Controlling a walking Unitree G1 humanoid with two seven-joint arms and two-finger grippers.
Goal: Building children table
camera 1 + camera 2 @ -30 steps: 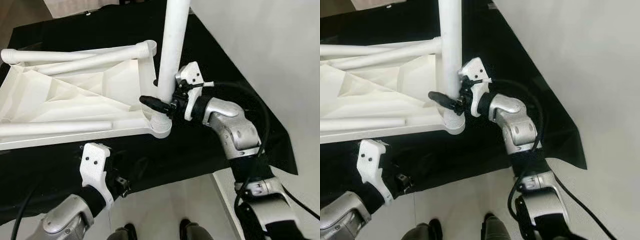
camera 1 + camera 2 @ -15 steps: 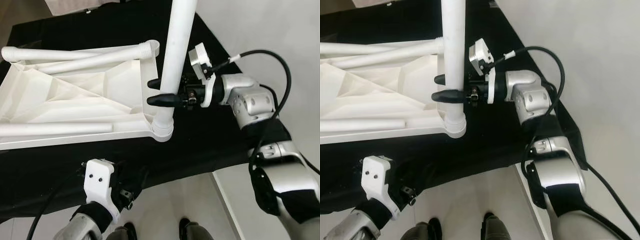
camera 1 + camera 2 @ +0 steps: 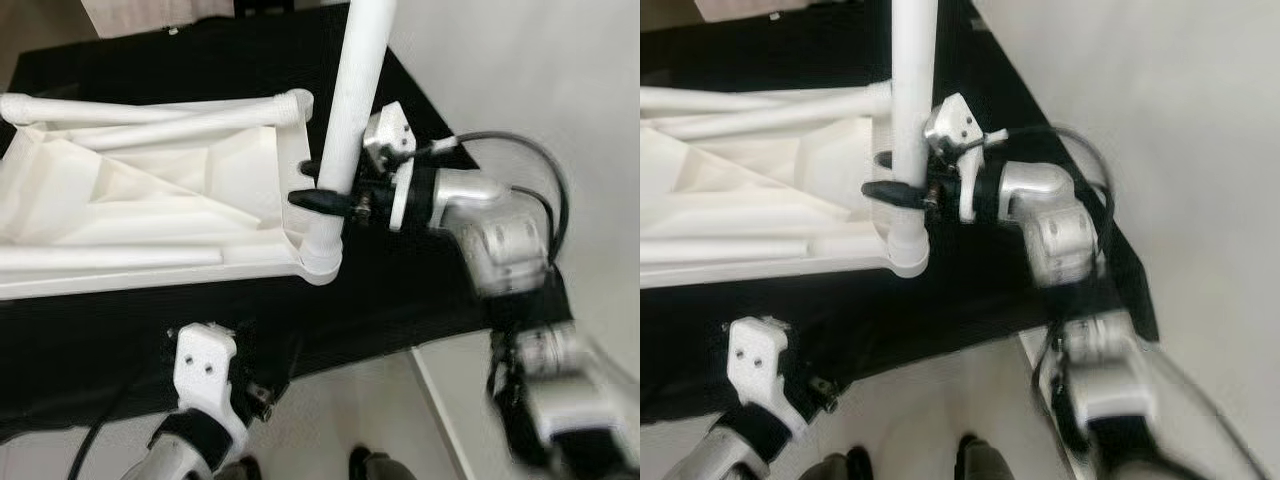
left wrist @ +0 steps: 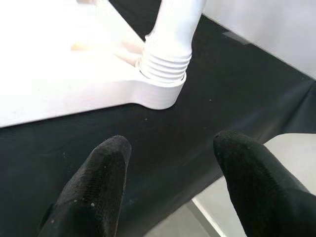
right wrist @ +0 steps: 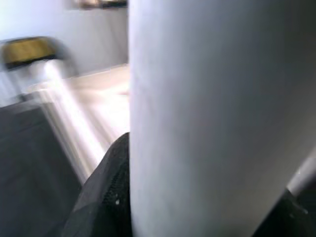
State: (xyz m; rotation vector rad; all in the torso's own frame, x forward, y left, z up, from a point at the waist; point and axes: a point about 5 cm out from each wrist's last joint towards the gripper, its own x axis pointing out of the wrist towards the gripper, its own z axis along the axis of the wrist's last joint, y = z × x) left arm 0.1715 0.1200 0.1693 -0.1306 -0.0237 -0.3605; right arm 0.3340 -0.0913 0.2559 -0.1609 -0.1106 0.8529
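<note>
A: Far left, w/ two loose white legs (image 3: 110, 256) lying flat on its underside: upturned white tabletop (image 3: 150, 215), resting on black cloth (image 3: 120, 330). Another loose leg (image 3: 150, 105) along the far edge.

B: Lower left, near the cloth's front edge: left gripper (image 4: 170, 148), fingers (image 4: 94, 192) wide apart, holding nothing. Aimed at the near right corner, apart from it.

A: At that corner: corner socket (image 3: 320, 262) w/ one leg standing.

B: Standing leg (image 3: 350, 110) upright, slightly tilted. Threaded end (image 4: 165, 64) partly seated in the socket, several threads exposed in left wrist view.

A: So, step in hand?

B: Prob. screwing this leg home. Not yet fully in, judging by bare threads.

A: Right of the leg: right gripper (image 3: 322, 190), fingers (image 3: 322, 200) clamped on the standing leg just above the socket. Confirmed close up in right wrist view: white shaft filling the gap, black finger (image 5: 106, 192) pressed to it.

B: Right arm (image 3: 480, 225) reaching in across the cloth's right edge; lower part blurred.

A: Next move?

B: Likely more twist about the leg's axis, kept square to the socket to avoid cross-threading. Then release, regrip, repeat. Poss. use of the free left gripper to steady the tabletop against spinning.

A: After that?

B: Three legs lying loose, so most of the build ahead.
</note>
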